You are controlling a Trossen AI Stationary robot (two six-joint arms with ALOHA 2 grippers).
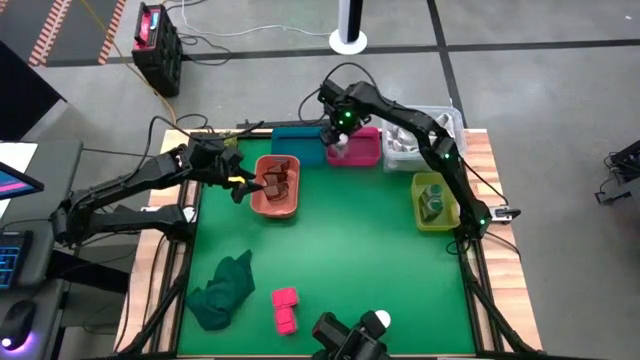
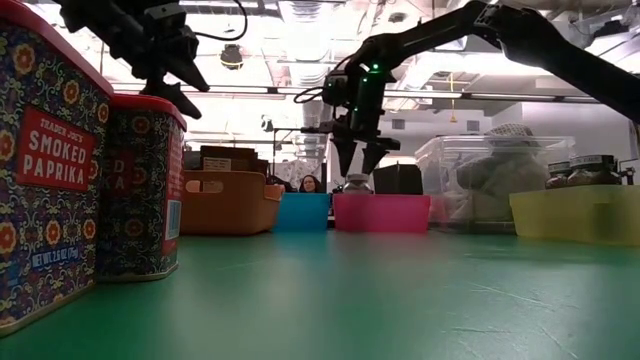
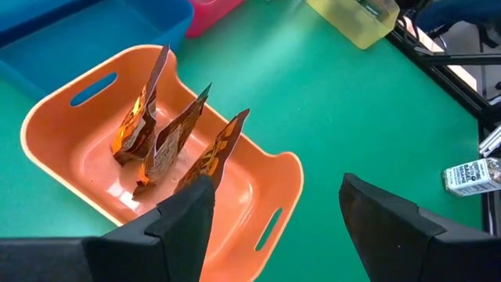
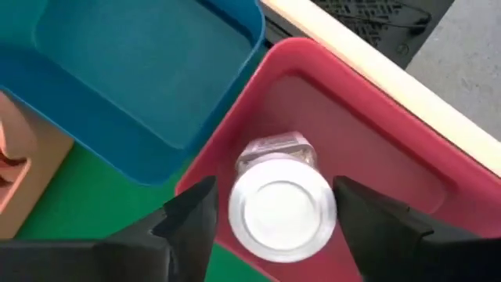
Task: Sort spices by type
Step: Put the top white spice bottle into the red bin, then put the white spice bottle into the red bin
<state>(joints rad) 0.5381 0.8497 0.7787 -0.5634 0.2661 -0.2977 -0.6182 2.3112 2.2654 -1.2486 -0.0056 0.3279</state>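
With my right pincer (image 4: pixel 270 215) spread open around, not gripping, the white-lidded round clear jar (image 4: pixel 280 205) standing in the pink plastic bin (image 4: pixel 376 141), I judge this drop-off done and lifting clear next.

The tabletop (image 1: pixel 350 250) is covered in green with a light wood edge showing at the sides; around it is a plain grey concrete floor (image 1: pixel 540 40) with dark seams; far left there's a black box with a red top (image 1: pixel 157 45) trailing cables; a white round-based post (image 1: pixel 348 25) stands at the far middle; overhead are bright ceiling lights (image 2: pixel 300 40) and exposed ducts; a person (image 2: pixel 309 184) sits way in the back.
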